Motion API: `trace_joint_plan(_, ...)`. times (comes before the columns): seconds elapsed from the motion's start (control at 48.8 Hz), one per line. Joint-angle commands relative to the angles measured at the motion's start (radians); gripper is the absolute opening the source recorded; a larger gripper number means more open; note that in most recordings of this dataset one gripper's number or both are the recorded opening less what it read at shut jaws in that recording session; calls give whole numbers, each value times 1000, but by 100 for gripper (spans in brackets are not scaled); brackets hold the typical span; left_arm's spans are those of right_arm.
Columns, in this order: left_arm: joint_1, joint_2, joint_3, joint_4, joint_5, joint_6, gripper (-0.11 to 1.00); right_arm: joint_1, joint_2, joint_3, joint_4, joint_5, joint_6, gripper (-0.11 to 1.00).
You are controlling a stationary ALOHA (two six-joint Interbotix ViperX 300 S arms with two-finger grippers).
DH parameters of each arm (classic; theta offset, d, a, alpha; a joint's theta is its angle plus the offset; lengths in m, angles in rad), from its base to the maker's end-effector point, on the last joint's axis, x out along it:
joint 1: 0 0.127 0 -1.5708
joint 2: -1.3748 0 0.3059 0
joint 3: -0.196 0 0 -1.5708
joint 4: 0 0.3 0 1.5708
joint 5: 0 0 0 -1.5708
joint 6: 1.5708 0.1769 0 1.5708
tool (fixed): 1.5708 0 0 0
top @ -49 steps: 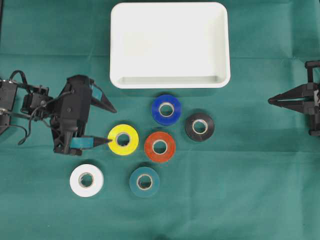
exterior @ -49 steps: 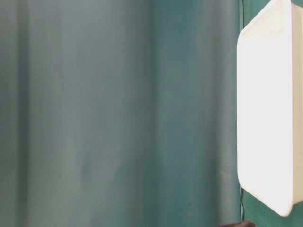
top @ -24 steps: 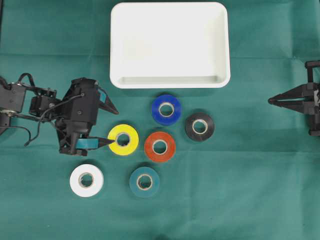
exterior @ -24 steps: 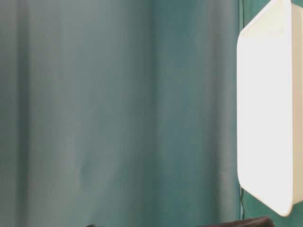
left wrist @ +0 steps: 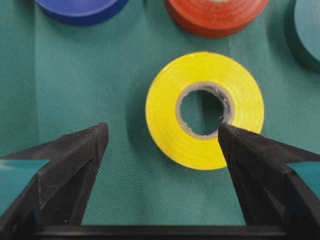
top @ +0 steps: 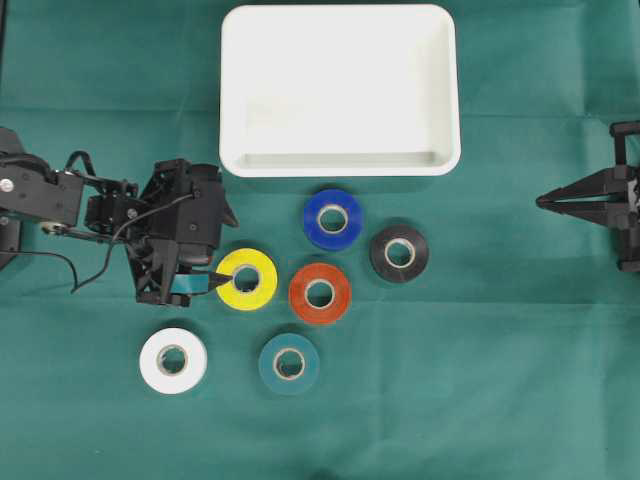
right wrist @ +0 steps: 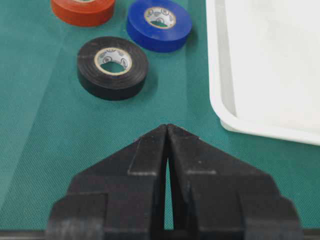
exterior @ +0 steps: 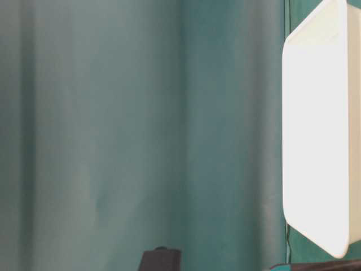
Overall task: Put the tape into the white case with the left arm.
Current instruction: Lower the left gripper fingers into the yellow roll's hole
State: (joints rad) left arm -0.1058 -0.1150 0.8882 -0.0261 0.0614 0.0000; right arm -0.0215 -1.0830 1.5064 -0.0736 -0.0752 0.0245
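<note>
**A:** What has just changed?

**B:** In the overhead view, the left gripper has slid rightward from the left edge toward the yellow tape. Its lower finger, which a second ago only reached the roll's left rim, now lies over that side of the roll. The upper finger points to the right, below the white case. The jaws are spread wide and hold nothing.

**A:** What does that mean for the task?

**B:** It looks like the approach to a pickup. In the left wrist view, the roll sits ahead of the two fingers and toward the right one, not yet between them. No tape is in the case, which lies at the top centre.

**A:** And the right gripper?

**B:** Parked at the right edge, fingers pressed together, unmoved.

**A:** The surface and room?

**B:** A green cloth covers the table. Blue tape, black tape, red tape, teal tape and white tape lie flat, apart, below the case. The table-level view shows only green cloth, the case's white edge at the right and dark robot parts at the bottom.
</note>
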Motion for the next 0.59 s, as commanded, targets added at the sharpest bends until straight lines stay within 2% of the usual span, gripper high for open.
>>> trace_joint_plan(0.0, 3, 11, -28, -2, -9, 0, 99, -2, 9, -12, -2, -11, 2, -9)
trace_joint_plan(0.574, 8, 141, -78, -2, -26, 0, 99, -2, 6, -11, -2, -11, 2, -9)
